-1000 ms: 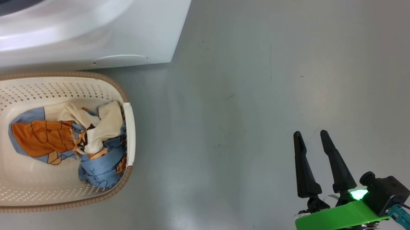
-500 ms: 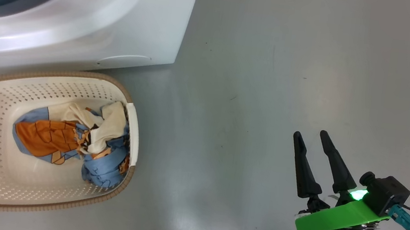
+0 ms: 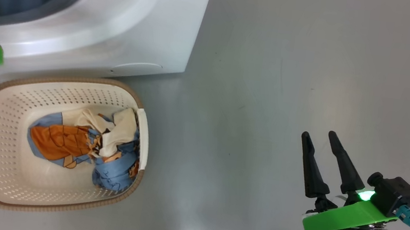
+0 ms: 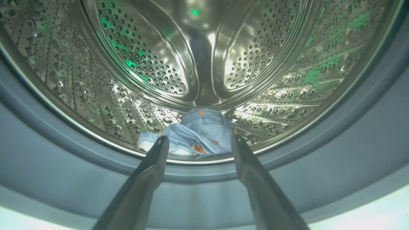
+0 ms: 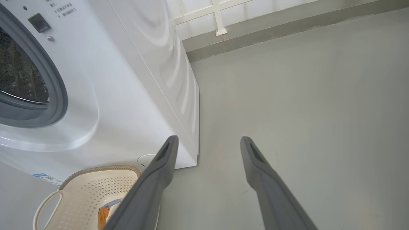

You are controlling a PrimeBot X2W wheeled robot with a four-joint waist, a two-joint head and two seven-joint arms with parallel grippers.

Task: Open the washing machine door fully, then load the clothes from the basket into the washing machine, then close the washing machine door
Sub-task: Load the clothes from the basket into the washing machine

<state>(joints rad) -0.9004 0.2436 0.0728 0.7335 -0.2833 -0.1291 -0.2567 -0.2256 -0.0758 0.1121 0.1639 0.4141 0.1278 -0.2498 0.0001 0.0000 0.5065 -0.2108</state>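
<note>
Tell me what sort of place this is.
Likely a laundry area or utility room: a white front-loading washing machine stands on a bare grey floor, with a cream basket of clothes in front of it.

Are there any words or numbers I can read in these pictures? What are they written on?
No text here is clear enough to quote.
Small grey print at the top of the big white washing machine: too small to read.
Small blue and white label low on that machine: too blurred to read.
Light blue garment with orange prints in the steel drum: pictures, no letters made out.
</note>
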